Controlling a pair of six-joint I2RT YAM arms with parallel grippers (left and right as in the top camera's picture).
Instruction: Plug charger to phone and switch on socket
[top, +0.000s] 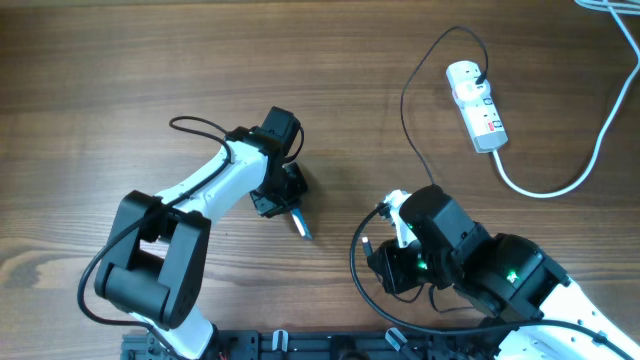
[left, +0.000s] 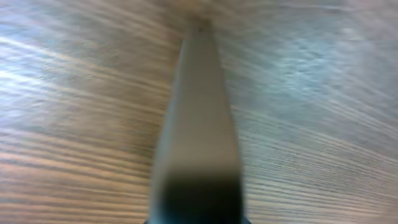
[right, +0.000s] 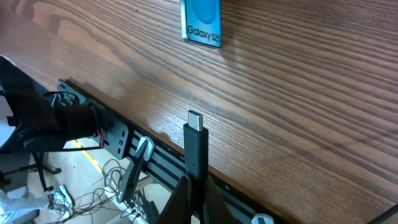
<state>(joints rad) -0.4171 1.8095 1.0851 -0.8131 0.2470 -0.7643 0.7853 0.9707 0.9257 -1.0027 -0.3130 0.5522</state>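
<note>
The phone (top: 301, 226) shows from overhead as a thin sliver, standing on edge and sticking out of my left gripper (top: 291, 208), which is shut on it. In the blurred left wrist view the phone (left: 198, 118) runs edge-on away from the jaws. Its teal "Galaxy" screen (right: 202, 23) faces the right wrist camera. My right gripper (right: 196, 183) is shut on the charger plug (right: 196, 146), metal tip pointing toward the phone with a gap between them. The charger cable (top: 405, 100) loops from the plug (top: 367, 243) to the white socket (top: 476, 105) at the back right.
The socket's thick white cord (top: 600, 130) curves off to the right edge. A black mounting rail (right: 124, 134) runs along the table's front edge (top: 300, 345), with loose wires on the floor below it. Both arm bodies stand at the near side.
</note>
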